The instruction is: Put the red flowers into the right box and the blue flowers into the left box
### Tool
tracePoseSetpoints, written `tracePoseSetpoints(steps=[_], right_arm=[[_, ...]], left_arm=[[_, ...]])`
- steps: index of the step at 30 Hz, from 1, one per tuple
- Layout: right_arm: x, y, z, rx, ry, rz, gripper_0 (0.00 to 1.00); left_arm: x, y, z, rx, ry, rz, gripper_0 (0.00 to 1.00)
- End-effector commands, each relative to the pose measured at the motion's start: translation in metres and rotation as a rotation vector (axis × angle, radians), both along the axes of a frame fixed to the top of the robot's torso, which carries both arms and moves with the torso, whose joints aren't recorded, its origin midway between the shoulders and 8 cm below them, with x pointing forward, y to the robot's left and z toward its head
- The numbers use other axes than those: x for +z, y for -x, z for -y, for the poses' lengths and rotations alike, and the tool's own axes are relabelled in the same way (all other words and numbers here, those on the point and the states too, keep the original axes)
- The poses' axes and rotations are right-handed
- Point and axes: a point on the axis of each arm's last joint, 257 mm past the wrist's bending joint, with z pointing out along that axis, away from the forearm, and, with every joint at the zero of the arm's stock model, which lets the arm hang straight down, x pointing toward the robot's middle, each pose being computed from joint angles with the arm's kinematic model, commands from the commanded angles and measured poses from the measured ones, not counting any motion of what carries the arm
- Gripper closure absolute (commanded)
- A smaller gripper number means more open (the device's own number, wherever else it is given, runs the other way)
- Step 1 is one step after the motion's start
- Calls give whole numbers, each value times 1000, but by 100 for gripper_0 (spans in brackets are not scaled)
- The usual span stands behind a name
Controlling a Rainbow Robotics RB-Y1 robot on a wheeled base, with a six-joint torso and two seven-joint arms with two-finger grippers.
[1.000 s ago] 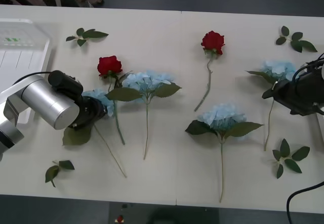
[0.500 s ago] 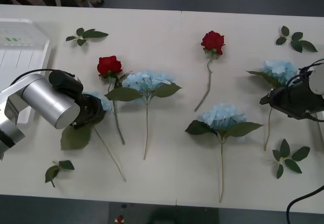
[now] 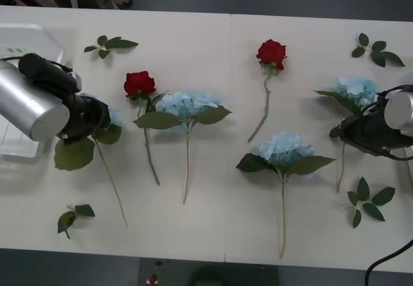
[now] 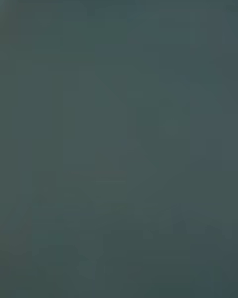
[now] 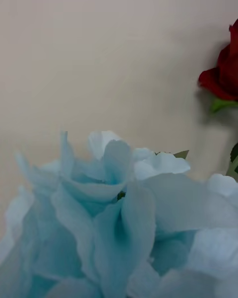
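Left gripper [image 3: 97,121] gripping a blue flower [image 3: 111,119] near worktop's left edge.
Fingers closed on flower head (right gripper's [image 3: 342,130] grip unclear).

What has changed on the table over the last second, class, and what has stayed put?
The left gripper has carried a blue hydrangea toward the left box, its stem trailing along behind. The right gripper edged slightly toward the table's middle near another hydrangea. Both red roses and the two middle hydrangeas stayed put.
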Motion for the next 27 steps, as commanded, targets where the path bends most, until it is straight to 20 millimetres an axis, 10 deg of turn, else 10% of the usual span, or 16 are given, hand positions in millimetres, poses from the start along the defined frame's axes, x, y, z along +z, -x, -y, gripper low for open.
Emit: tracePoseSetpoints(steps=[1,4,16,27], right_arm=[[20,-18,-12,29,5,42,71],[23,-21,-13,35,7,47,98],[65,-31,-25,76,1,75,100],[141,-34,-56,218,2,218,100]], left_arm=[[78,-17,-19,-96,-106,69,100],[118,-18,-48,-129,-188,72,100],[253,-48,-213,-203,-653,167,100],[260,-77,-303,-196,-777,263,93]])
